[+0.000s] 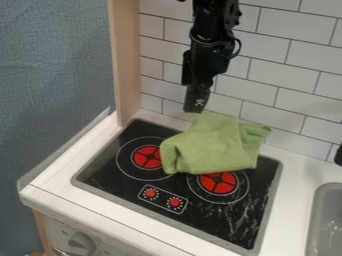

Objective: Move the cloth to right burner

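Apparently the job is sitting partway: the green cloth (217,145) is covering the back of the right burner (218,188) while lapping the left burner's (147,156) edge, so needing a forward shift. Behind, the arm (211,55) is hanging, its jaws leaving me unable to tell their state.
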### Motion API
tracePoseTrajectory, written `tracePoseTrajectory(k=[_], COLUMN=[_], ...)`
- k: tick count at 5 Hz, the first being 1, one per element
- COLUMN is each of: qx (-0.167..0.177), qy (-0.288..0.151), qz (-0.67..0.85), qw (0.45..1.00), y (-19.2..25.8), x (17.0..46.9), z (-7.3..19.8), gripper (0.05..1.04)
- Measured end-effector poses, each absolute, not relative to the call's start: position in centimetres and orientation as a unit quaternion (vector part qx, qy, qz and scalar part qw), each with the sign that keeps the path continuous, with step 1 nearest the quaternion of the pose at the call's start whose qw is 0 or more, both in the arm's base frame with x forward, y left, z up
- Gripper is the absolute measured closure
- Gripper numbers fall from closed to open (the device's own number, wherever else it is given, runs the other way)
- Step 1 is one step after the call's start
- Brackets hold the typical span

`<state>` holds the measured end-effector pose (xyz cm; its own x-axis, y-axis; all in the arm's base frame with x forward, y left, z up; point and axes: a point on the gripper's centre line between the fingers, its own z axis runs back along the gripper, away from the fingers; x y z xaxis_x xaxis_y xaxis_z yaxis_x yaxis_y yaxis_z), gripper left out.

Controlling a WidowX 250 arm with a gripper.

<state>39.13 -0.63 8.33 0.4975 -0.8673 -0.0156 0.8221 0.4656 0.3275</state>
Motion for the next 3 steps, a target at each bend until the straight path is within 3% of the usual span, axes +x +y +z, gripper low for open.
tracePoseTrajectory(k=[3], qx=[0.114], qy=[-0.048], qz=[-0.489], qw=[0.864], y=[-0.7], x=[38.3], z=[4.9], gripper=[0.085])
